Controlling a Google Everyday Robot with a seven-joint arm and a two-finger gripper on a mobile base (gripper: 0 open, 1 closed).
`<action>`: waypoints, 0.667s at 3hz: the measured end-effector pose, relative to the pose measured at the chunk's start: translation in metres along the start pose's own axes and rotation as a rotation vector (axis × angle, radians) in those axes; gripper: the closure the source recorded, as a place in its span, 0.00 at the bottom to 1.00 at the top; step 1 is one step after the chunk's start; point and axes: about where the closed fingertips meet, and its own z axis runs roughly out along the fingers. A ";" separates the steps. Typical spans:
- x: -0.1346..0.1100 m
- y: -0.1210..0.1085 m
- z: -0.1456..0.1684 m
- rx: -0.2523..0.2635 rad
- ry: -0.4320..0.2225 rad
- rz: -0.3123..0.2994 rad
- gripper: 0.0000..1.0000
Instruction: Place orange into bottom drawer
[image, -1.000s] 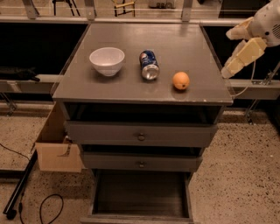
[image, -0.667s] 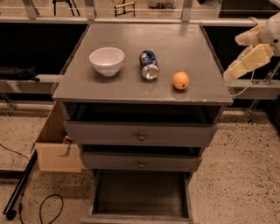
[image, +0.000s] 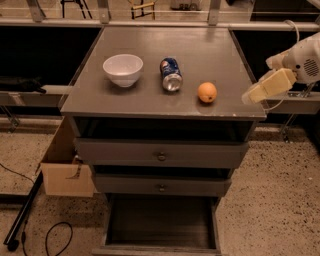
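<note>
The orange sits on the grey cabinet top, near its front right. The bottom drawer is pulled out below two upper drawers, and its dark interior shows nothing in it. My gripper, cream-coloured on a white arm, hovers at the cabinet top's right edge, to the right of the orange and apart from it. It holds nothing that I can see.
A white bowl stands at the left of the top. A blue soda can lies on its side between bowl and orange. A cardboard box and a cable are on the floor at left.
My gripper has come down and a little left, closer to the cabinet top's right edge. The orange, can, bowl and drawers have not moved.
</note>
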 end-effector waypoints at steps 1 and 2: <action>-0.017 -0.012 0.015 -0.016 0.052 -0.050 0.00; -0.022 -0.011 0.015 -0.018 0.050 -0.059 0.00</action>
